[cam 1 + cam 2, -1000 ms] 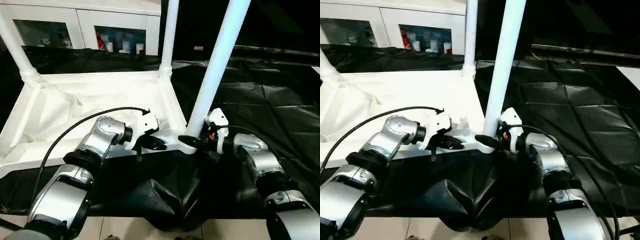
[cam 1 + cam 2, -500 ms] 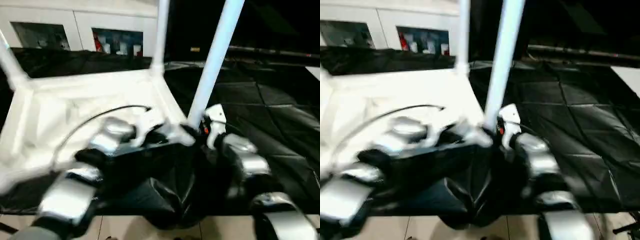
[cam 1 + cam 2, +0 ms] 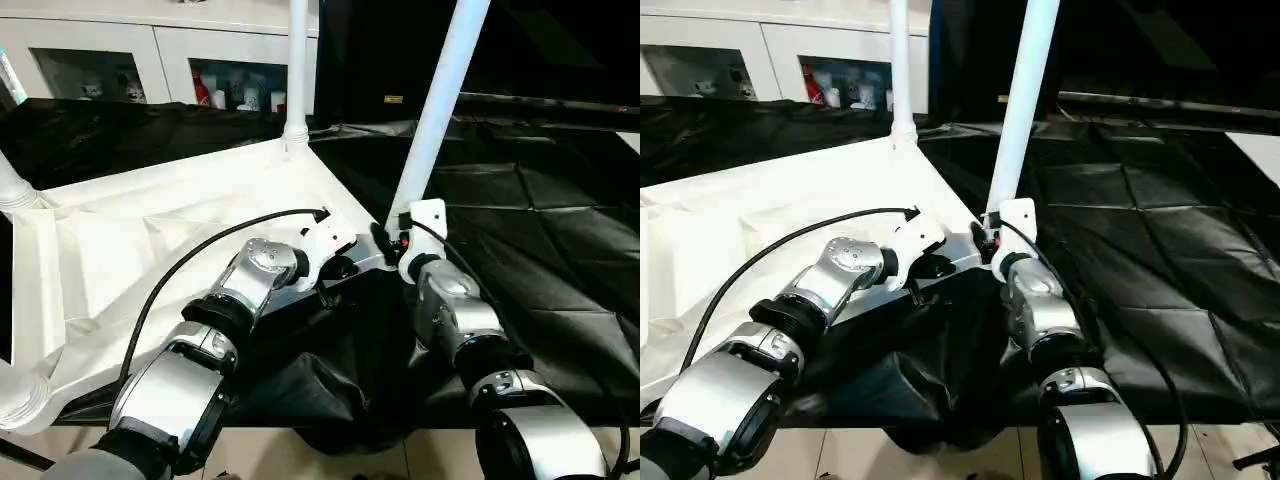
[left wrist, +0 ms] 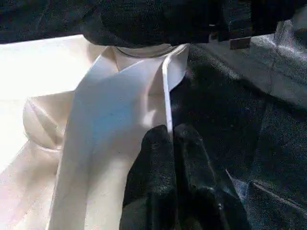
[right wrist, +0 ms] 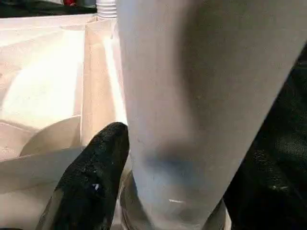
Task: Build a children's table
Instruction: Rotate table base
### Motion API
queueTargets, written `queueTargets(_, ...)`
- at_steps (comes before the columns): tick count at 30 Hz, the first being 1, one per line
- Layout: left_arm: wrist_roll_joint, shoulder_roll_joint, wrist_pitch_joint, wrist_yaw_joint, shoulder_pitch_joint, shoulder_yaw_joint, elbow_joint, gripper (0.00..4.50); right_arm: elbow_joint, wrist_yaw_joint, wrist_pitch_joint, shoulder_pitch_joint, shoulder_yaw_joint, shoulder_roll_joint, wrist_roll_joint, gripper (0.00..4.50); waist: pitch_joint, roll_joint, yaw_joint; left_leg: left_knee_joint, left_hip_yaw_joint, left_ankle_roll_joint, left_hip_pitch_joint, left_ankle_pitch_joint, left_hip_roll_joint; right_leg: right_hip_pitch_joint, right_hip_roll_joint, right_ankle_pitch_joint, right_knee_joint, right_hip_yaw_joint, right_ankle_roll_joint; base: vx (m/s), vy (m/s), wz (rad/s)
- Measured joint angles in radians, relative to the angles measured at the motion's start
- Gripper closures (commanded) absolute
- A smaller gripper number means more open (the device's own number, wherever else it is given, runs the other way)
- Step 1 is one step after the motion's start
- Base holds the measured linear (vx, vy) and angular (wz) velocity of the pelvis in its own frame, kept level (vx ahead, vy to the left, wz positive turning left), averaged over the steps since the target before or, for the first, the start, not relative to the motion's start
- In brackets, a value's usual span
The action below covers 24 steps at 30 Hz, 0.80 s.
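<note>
Since a second ago the upturned tabletop (image 3: 150, 240) has swung round on the black-draped work table (image 3: 540, 230): its near corner, once low in the head views, now sits further back, and both forearms have followed it, the right one now reaching straight ahead.

The left gripper (image 4: 169, 143) is pinched tight on the thin white edge of the tabletop's rim, its two black fingers pressed together just beside the near corner socket. The right gripper (image 5: 158, 163) is grasping the near leg (image 3: 437, 110) at its base; one black finger (image 5: 91, 182) lies against the tube just above the socket, the other is hidden behind it.

From that near corner the leg rises upright, leaning a little. A second leg (image 3: 297, 65) stands at the far corner beyond it. A third leg (image 3: 12, 185) stands at the far left corner. Behind the work table is a white cabinet (image 3: 150, 60) with glass doors.
</note>
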Motion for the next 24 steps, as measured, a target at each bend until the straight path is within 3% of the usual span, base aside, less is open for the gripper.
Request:
queueTargets(5,0.001,0.014,-0.059,-0.033,-0.001,-0.012,0.011,4.5,-0.144,0.136,-0.009,0.113,0.024,-0.049,0.023,1.36,0.001,0.001,0.009,-0.008,0.0,0.0,0.0,0.0,0.0,-0.001,0.0,0.0,0.0,-0.001,0.002,0.0,0.0,0.0)
queueTargets(10,0.001,0.034,-0.133,-0.066,0.003,-0.011,0.015,4.5,-0.398,0.362,0.048,0.295,0.05,-0.168,0.101,1.36,0.002,0.002,0.026,-0.01,0.0,0.001,-0.005,0.0,0.002,-0.003,0.001,0.0,0.001,-0.003,0.002,0.0,0.0,0.0)
queueTargets(14,-0.022,0.037,-0.171,-0.053,0.017,0.012,0.011,4.5,-0.545,0.498,0.108,0.384,0.102,-0.214,0.148,1.36,0.006,-0.002,0.024,-0.007,0.0,0.001,-0.008,0.0,0.002,-0.006,0.001,-0.002,0.001,-0.002,0.005,0.0,0.0,0.0)
queueTargets(16,-0.043,0.032,-0.177,-0.07,0.023,0.031,0.003,3.93,-0.58,0.52,0.121,0.387,0.114,-0.218,0.155,1.35,0.007,-0.004,0.027,-0.003,0.0,0.001,-0.014,0.0,0.002,-0.012,0.0,0.0,0.001,-0.002,0.002,0.0,0.0,0.0)
queueTargets(19,-0.122,0.051,-0.158,-0.148,0.088,0.069,-0.124,3.85,-0.682,0.561,0.172,0.416,0.141,-0.234,0.182,1.35,0.016,-0.02,0.034,-0.001,0.001,0.007,-0.018,0.003,0.004,-0.014,0.001,0.0,0.002,-0.003,0.002,0.0,0.0,0.0)
queueTargets(24,-0.183,0.141,-0.001,-0.164,0.218,0.11,-0.422,3.46,-0.706,0.535,0.2,0.398,0.157,-0.179,0.193,1.35,0.024,-0.048,0.019,0.0,0.003,0.007,-0.017,0.002,0.008,-0.016,0.003,0.0,0.004,-0.003,0.001,0.0,0.0,0.0)
